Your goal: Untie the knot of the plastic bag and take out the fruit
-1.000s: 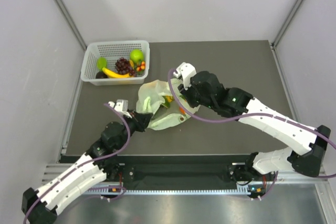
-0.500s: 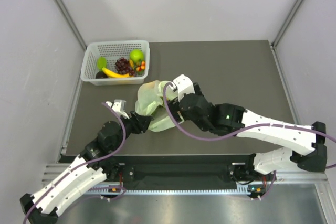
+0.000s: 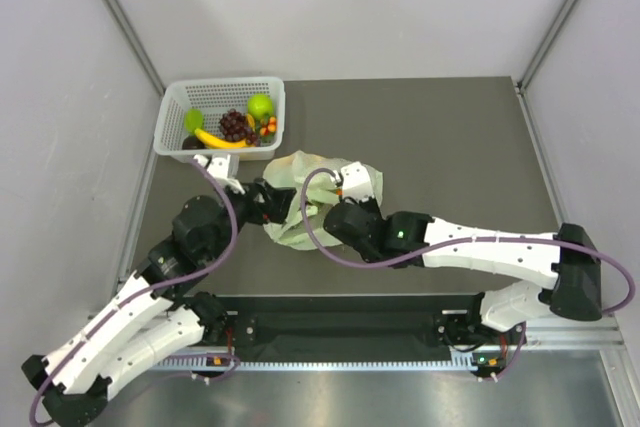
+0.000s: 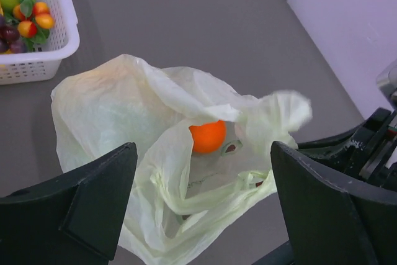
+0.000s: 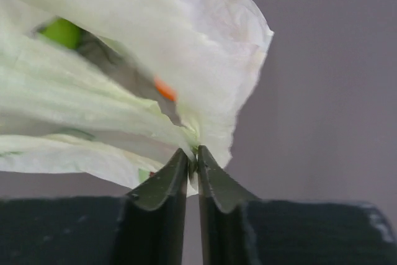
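The pale green plastic bag (image 3: 318, 185) lies crumpled on the dark table, its mouth gaping. In the left wrist view a small round orange (image 4: 208, 136) shows inside it, and twisted handle strands (image 4: 214, 202) cross the mouth; I cannot make out the knot. My left gripper (image 4: 203, 175) stands wide open just short of the bag, holding nothing, at the bag's left side (image 3: 270, 202). My right gripper (image 5: 193, 161) is shut on a pinch of the bag's film at its near right side (image 3: 340, 192). Through the film a green piece (image 5: 62, 32) and an orange patch (image 5: 164, 89) show.
A white lattice basket (image 3: 172, 112) stands at the far left, with a banana (image 3: 220, 139), dark grapes (image 3: 236, 125), a green apple (image 3: 260, 106) and small orange fruits inside. Its corner (image 4: 56, 44) shows in the left wrist view. The right arm (image 4: 372, 147) lies close beside the bag.
My left gripper has opened and let go of the bag, rising higher above the table. My right gripper moved lower and shut on the bag. The bag has spread toward the right.
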`<state>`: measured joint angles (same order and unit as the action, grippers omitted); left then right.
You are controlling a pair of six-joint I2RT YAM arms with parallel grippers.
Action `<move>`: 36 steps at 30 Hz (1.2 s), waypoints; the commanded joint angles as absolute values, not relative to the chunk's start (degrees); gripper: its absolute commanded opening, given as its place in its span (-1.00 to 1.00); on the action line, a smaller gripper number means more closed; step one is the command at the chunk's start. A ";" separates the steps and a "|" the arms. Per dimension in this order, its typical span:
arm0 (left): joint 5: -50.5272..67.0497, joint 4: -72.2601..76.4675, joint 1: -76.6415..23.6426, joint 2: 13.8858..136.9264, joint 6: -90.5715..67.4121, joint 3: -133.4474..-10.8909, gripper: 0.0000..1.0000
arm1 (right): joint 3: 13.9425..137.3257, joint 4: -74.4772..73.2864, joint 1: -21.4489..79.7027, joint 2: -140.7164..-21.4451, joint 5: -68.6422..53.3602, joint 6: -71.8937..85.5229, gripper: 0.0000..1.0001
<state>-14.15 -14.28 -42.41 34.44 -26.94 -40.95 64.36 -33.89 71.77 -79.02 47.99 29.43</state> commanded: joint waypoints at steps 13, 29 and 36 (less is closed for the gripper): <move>-0.36 -21.61 -42.89 63.35 -8.19 -59.76 0.86 | 39.74 -34.98 71.46 -51.34 47.90 49.74 -0.96; -11.67 -25.66 -47.46 74.35 1.23 -62.93 0.31 | 37.09 -34.80 69.70 -44.74 46.49 47.29 -0.91; -20.13 -23.83 -47.55 75.24 0.18 -64.16 -1.00 | 36.74 -36.38 68.65 -44.03 46.76 47.99 -0.97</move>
